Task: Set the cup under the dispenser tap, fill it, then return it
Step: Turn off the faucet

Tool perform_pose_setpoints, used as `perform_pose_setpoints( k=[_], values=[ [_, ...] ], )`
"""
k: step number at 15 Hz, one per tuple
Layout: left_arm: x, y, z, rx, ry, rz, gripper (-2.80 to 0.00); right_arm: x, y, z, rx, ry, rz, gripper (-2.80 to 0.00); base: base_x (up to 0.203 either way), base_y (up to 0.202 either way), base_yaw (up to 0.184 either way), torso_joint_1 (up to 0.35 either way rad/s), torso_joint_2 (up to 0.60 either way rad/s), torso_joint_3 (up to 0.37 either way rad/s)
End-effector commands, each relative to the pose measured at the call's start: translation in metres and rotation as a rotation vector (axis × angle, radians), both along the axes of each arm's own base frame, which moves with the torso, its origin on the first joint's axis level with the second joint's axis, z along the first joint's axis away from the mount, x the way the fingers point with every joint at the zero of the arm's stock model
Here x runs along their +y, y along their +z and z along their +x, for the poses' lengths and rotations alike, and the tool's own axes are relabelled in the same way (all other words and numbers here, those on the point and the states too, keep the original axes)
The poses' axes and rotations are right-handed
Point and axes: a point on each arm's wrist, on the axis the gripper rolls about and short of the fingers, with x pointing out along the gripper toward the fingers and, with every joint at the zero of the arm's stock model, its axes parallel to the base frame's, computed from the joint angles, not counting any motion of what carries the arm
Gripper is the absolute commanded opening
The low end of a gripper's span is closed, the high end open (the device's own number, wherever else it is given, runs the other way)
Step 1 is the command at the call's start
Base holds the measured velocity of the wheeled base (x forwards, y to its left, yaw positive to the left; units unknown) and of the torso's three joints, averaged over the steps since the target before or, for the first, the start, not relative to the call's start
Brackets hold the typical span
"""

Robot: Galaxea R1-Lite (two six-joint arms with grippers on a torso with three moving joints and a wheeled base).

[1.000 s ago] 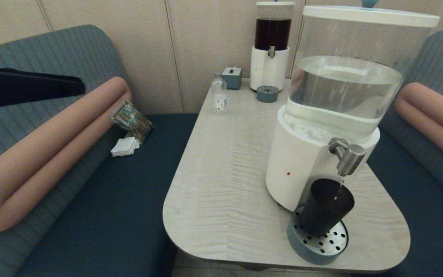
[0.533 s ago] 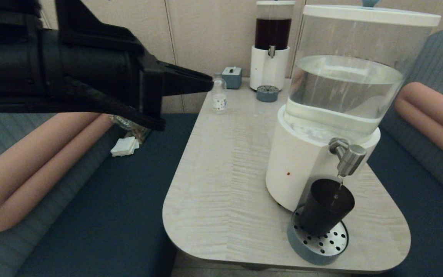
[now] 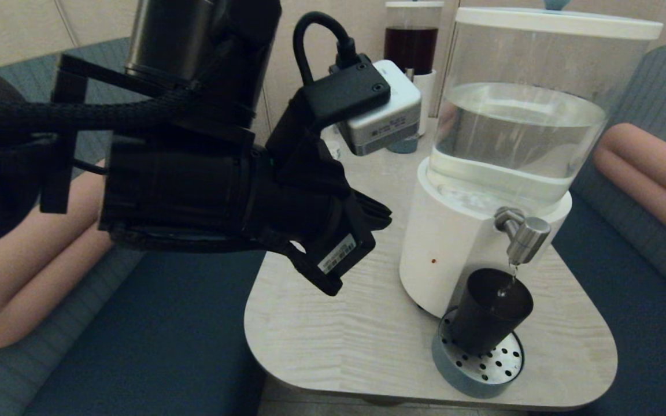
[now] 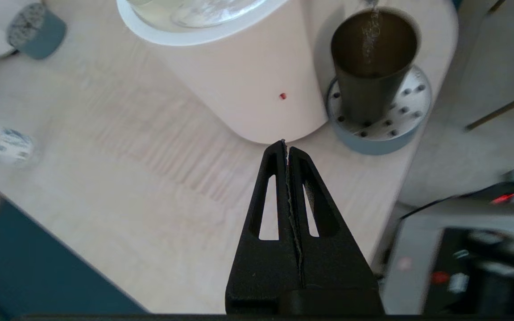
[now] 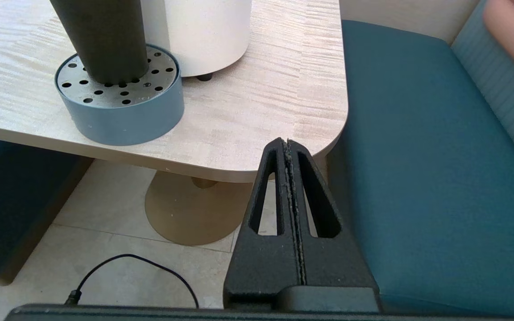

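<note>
The dark tapered cup point(image 3: 489, 312) stands upright on the round perforated drip tray point(image 3: 477, 370), directly under the steel dispenser tap point(image 3: 524, 236). A thin stream of water falls from the tap into the cup point(image 4: 370, 58). My left gripper point(image 3: 376, 216) hovers high over the table's middle, left of the white dispenser base point(image 3: 448, 254); it point(image 4: 287, 145) is shut and holds nothing. My right gripper point(image 5: 286, 143) is shut and empty, low beside the table's near right corner, out of the head view. The cup point(image 5: 101, 40) shows there on the tray.
A clear water tank point(image 3: 518, 133) tops the dispenser. A second dispenser with dark liquid point(image 3: 411, 46) stands at the table's back, partly behind my left arm. A small labelled bottle point(image 4: 2, 145) is on the table. Blue benches point(image 5: 431, 178) flank the table.
My left arm has swung in from the far left over the table toward the dispenser, and now covers the bottle and bench items. The cup stays under the running tap.
</note>
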Motion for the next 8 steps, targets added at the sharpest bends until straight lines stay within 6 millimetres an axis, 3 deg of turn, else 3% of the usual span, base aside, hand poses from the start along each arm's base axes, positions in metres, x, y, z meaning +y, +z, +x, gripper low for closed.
perform_pose_setpoints(
  k=[1,8],
  values=[
    [-0.011,-0.005,0.003,-0.008,-0.019,0.020,-2.80,0.000,0.000,0.000,0.000,0.001,-0.001,-2.80,0.000,0.000,0.000,0.000,0.00,0.000],
    [-0.032,-0.005,0.020,-0.133,-0.086,0.109,-2.80,0.000,0.000,0.000,-0.001,0.000,-0.001,-2.80,0.000,0.000,0.000,0.000,0.00,0.000]
  ],
)
